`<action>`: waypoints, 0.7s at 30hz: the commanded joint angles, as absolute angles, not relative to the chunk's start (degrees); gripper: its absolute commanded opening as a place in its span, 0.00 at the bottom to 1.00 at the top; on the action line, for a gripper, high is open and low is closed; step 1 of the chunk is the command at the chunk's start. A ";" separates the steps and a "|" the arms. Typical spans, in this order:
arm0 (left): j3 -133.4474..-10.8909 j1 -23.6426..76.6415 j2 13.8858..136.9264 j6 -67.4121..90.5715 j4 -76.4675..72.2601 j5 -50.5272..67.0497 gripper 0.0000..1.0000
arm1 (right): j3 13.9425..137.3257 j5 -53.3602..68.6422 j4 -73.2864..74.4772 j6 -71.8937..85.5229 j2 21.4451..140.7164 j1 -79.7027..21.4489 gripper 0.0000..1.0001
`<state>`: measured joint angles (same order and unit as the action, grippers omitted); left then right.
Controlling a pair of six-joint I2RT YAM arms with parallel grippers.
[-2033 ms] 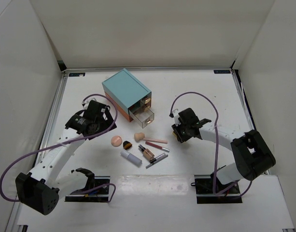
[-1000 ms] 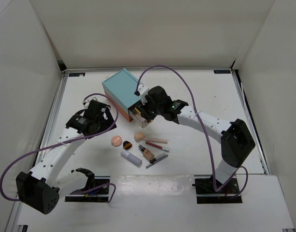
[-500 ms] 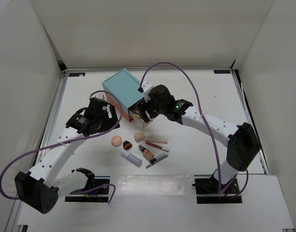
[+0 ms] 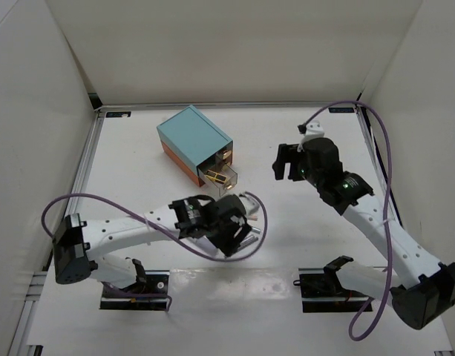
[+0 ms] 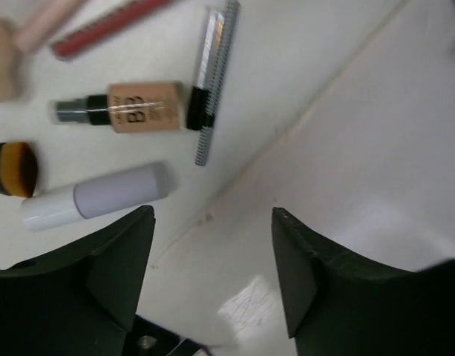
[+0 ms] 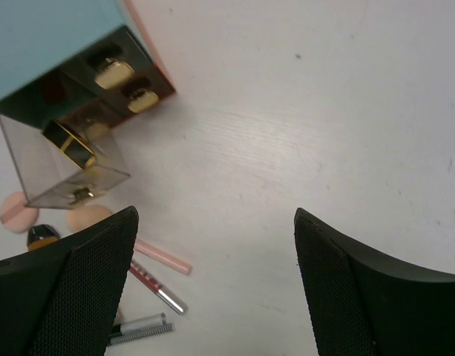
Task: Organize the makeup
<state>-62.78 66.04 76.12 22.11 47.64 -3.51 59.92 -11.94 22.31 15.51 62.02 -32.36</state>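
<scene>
Close to the near edge of the white bench (image 4: 301,237), about midway along it, the left tool (image 5: 211,219) hangs over the makeup, fingers spread apart with nothing between them. Below it lie a white tube with a pale grey cap (image 5: 93,199), a beige foundation bottle (image 5: 142,107), and a slim silver-and-black pencil (image 5: 212,81) right beside the bottle. A small black brush with an orange tip (image 5: 12,169) lies near the tube.

Farther in are a red slim pencil (image 6: 156,289), a pink stick (image 6: 160,256), a beige sponge (image 6: 90,217) and a peach round puff (image 6: 15,211).

Beyond them a clear drawer (image 6: 67,167) stands pulled out of the teal box (image 4: 194,141), with a black-and-gold item inside.

The right tool (image 6: 216,215) hovers to the right of the box, fingers wide apart and empty.
</scene>
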 commanded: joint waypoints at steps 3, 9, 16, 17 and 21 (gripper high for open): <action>-62.40 74.44 81.03 21.62 46.59 -5.09 0.66 | 55.55 -10.91 27.06 18.63 55.74 -28.49 0.87; -58.19 74.71 85.25 22.85 39.82 -6.50 0.61 | 53.79 -10.55 29.35 18.64 52.74 -27.07 0.87; -52.82 74.62 88.24 23.73 30.94 -8.87 0.61 | 53.88 -10.55 30.59 18.28 51.68 -26.89 0.87; -52.39 74.71 88.94 23.90 30.07 -9.57 0.61 | 54.14 -10.55 30.93 18.11 51.68 -26.89 0.86; -51.51 74.71 91.05 24.35 28.48 -11.78 0.59 | 54.14 -9.85 30.76 17.93 52.11 -26.72 0.87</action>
<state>-52.16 74.72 90.63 23.64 32.69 -8.84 53.71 -10.70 30.50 18.00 52.53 -27.00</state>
